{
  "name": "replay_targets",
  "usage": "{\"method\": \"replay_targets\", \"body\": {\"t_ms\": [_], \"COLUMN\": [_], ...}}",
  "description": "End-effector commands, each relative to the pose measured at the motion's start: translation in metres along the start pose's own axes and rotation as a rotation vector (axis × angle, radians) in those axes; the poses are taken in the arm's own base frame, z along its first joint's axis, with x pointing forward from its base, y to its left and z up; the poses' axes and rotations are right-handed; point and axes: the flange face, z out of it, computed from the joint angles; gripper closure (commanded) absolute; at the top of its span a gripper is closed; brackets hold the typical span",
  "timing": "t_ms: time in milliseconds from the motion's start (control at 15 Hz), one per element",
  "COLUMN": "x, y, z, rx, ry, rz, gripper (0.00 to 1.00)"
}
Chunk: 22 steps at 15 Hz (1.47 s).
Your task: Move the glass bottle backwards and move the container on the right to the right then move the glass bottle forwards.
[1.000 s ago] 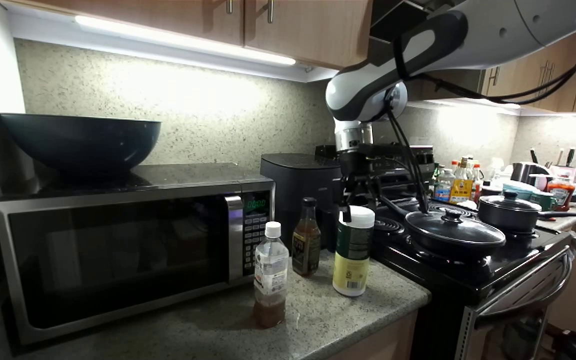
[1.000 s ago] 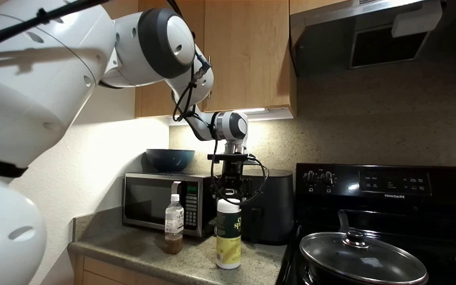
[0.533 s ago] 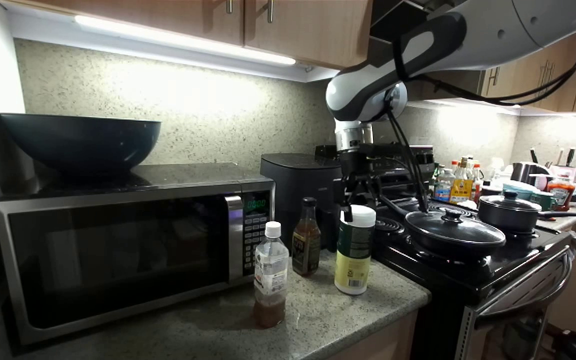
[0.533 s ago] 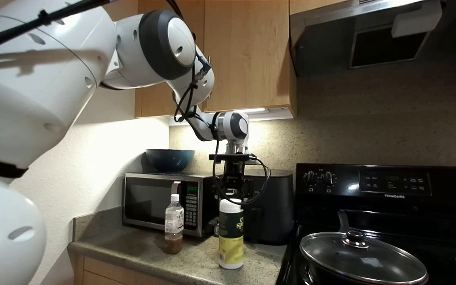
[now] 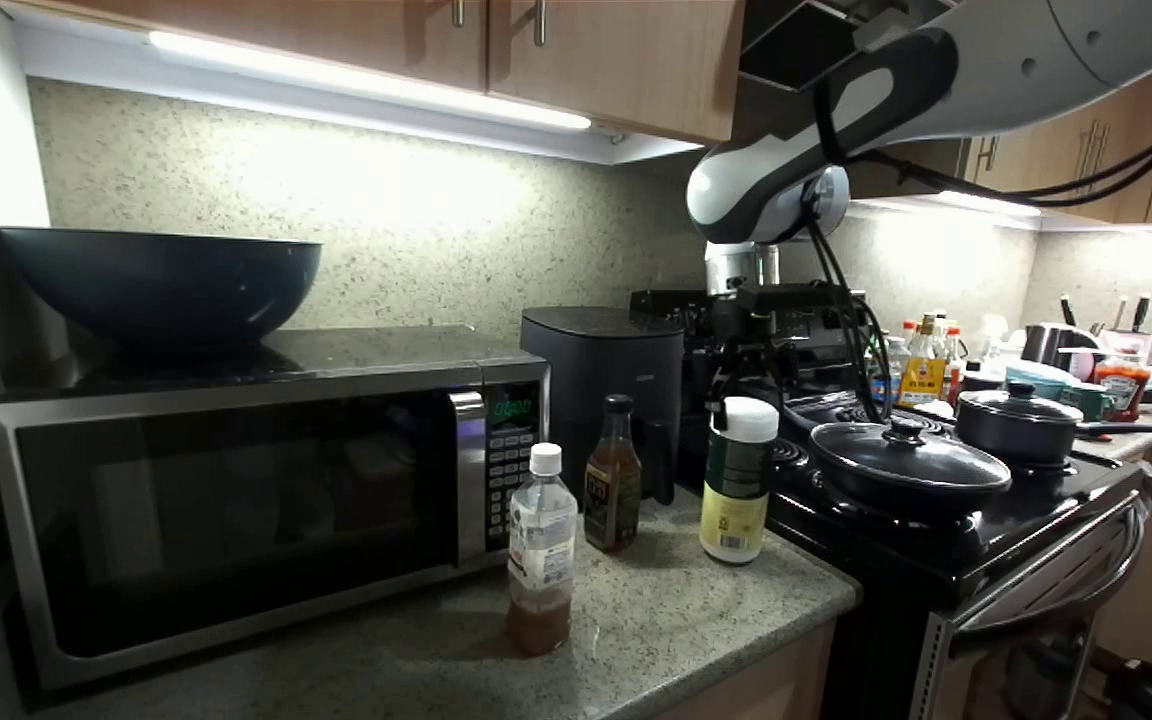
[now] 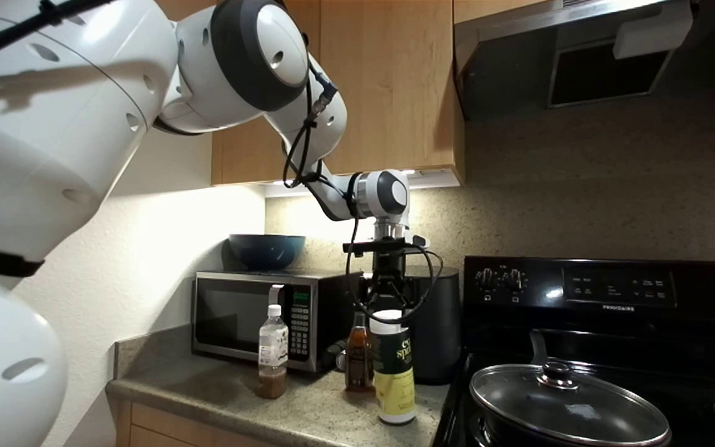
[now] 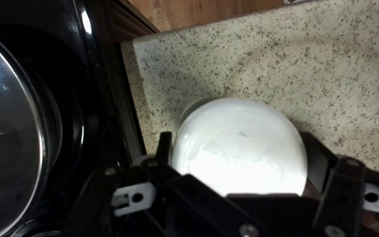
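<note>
— White lid (image 7: 240, 131) pinched: your gripper (image 7: 240, 148) has a finger on each side of it.
— So you're holding the container (image 5: 736, 490). Where is it?
— At the stove (image 5: 1026, 540) end of the counter (image 5: 676, 620). In an exterior view you get the container (image 6: 395, 388) tilted slightly; can't tell you if its base touches down.
— And your glass bottle (image 5: 613, 490)?
— Upright on the counter, between the clear bottle (image 5: 543, 560) and the container in both exterior views, in front of the black appliance (image 5: 586, 370).
</note>
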Motion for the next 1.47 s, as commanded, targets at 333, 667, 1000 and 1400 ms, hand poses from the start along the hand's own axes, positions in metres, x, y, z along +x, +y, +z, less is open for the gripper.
{"method": "replay_targets", "body": {"t_ms": [333, 667, 1000, 1400], "x": [-0.013, -0.027, -0.031, -0.030], "y": [0.026, 0.014, 0.006, 0.006], "z": [0.001, 0.001, 0.006, 0.007], "rx": [0.023, 0.051, 0.048, 0.047], "ry": [-0.019, -0.054, -0.069, -0.078], "rz": [0.130, 0.141, 0.165, 0.194], "gripper": [0.33, 0.33, 0.02, 0.00]}}
